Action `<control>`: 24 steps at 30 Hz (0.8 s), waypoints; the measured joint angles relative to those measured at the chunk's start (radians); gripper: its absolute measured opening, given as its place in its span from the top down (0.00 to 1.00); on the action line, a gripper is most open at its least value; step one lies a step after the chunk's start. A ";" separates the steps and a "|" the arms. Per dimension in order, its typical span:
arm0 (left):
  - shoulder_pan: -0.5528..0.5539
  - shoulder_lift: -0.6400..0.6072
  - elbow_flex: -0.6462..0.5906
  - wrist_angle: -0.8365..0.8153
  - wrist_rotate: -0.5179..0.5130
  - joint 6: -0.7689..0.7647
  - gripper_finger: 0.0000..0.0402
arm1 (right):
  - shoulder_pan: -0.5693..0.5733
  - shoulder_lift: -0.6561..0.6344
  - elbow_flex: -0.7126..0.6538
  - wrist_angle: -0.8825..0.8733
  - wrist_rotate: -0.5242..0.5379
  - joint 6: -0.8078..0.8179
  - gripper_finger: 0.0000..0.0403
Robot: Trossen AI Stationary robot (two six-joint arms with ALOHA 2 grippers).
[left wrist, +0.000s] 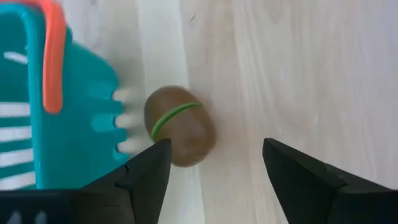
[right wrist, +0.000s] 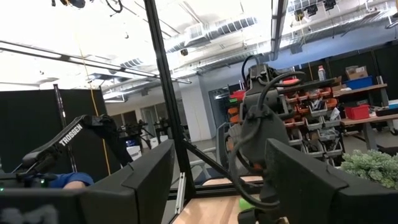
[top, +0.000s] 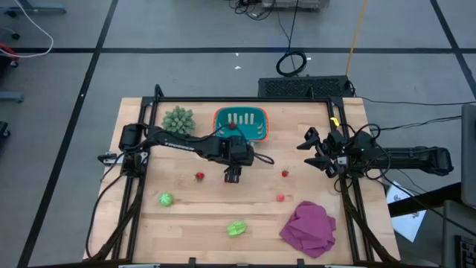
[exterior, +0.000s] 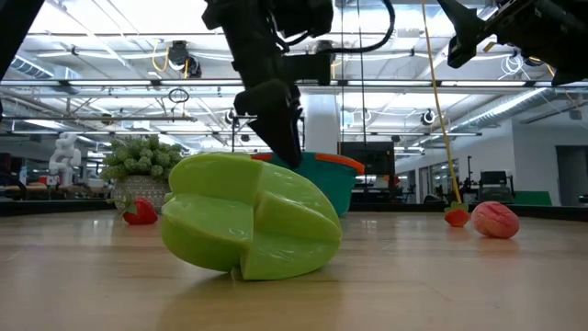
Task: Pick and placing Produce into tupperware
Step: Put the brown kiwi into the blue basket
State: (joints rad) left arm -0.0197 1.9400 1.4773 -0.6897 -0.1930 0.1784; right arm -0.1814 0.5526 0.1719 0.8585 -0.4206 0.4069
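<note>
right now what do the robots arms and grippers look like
Both arms are dark, nearly black, built of jointed tube-like links. The left arm carries white lettering along one link; the right wrist view reads TROSSEN on another arm in the background. Loose black cables loop around the wrists of both. The left gripper has two flat, wedge-shaped matte black fingers; the right gripper looks the same dark colour.

Lab: exposed ceiling ducts [right wrist: 205,31], parts-bin shelves [right wrist: 323,102].
</note>
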 joint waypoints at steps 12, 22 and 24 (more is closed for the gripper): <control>0.014 0.013 0.000 0.079 0.000 -0.109 0.27 | 0.000 0.000 0.000 0.000 -0.002 0.000 0.40; 0.013 0.034 -0.001 0.169 0.009 -0.293 0.24 | 0.000 0.000 0.000 -0.007 -0.002 0.000 0.40; 0.011 0.045 0.000 0.191 0.009 -0.323 0.25 | 0.000 0.000 0.000 -0.009 -0.002 0.000 0.40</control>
State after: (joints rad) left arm -0.0090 1.9854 1.4773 -0.4990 -0.1839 -0.1445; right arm -0.1814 0.5528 0.1719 0.8498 -0.4229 0.4068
